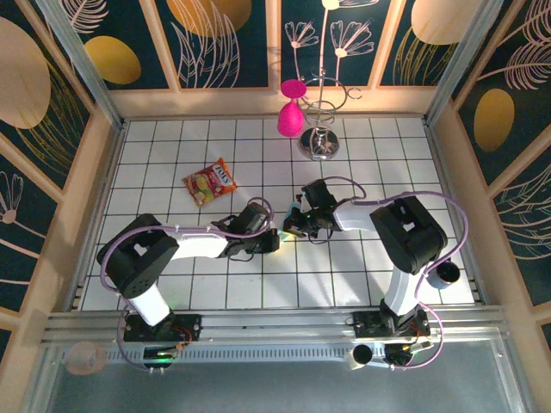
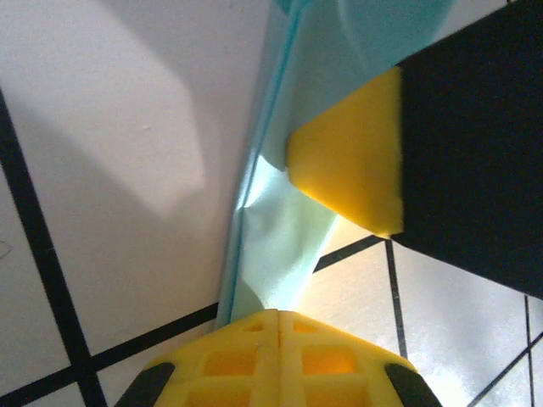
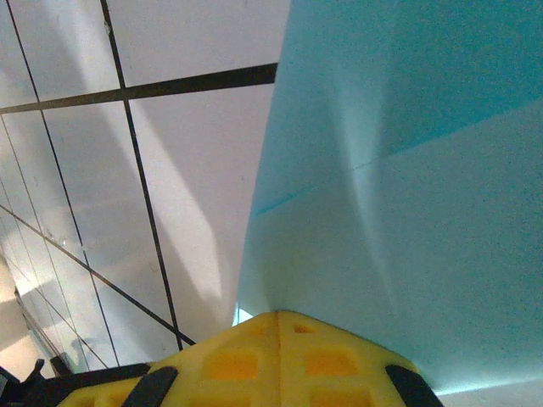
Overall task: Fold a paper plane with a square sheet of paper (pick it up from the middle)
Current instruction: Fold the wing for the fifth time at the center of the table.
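Pressing left tool [image 2: 278,312] together on folded light-blue paper [image 2: 276,229]; pinching same paper with right tool [image 3: 278,314], likewise clamped, over white tiled counter [image 1: 344,275], near red-and-yellow snack packet [image 1: 211,181].

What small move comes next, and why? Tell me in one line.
Probably slide the right fingers along the crease, away from the left fingers, to sharpen it: both are shut on the blue paper, close together, and the fold looks soft.

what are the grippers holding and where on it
Both hold the light-blue paper: the left gripper pinches its layered folded edge, the right gripper pinches its rim near a crease.
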You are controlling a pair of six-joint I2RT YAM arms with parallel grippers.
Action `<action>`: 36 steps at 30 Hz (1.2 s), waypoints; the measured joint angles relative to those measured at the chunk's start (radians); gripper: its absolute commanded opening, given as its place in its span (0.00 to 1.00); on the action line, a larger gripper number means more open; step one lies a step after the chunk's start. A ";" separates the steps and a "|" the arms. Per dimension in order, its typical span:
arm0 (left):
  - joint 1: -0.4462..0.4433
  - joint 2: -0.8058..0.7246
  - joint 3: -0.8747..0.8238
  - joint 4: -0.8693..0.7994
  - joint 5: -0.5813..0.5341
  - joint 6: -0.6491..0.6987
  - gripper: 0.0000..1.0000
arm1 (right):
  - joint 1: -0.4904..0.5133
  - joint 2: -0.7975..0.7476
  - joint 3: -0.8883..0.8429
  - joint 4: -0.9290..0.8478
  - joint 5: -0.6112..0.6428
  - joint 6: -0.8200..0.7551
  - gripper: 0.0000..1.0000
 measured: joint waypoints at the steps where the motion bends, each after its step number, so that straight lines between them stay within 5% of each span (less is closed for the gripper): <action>1: 0.000 0.000 0.000 -0.001 -0.002 -0.001 0.00 | -0.001 -0.003 0.000 -0.006 0.000 -0.002 0.03; 20: 0.001 0.009 -0.003 0.010 0.000 -0.001 0.00 | -0.087 0.040 0.150 -0.145 0.087 -0.204 0.06; 36: 0.011 0.001 0.077 0.006 0.000 -0.001 0.00 | -0.087 0.071 0.165 -0.159 0.090 -0.217 0.05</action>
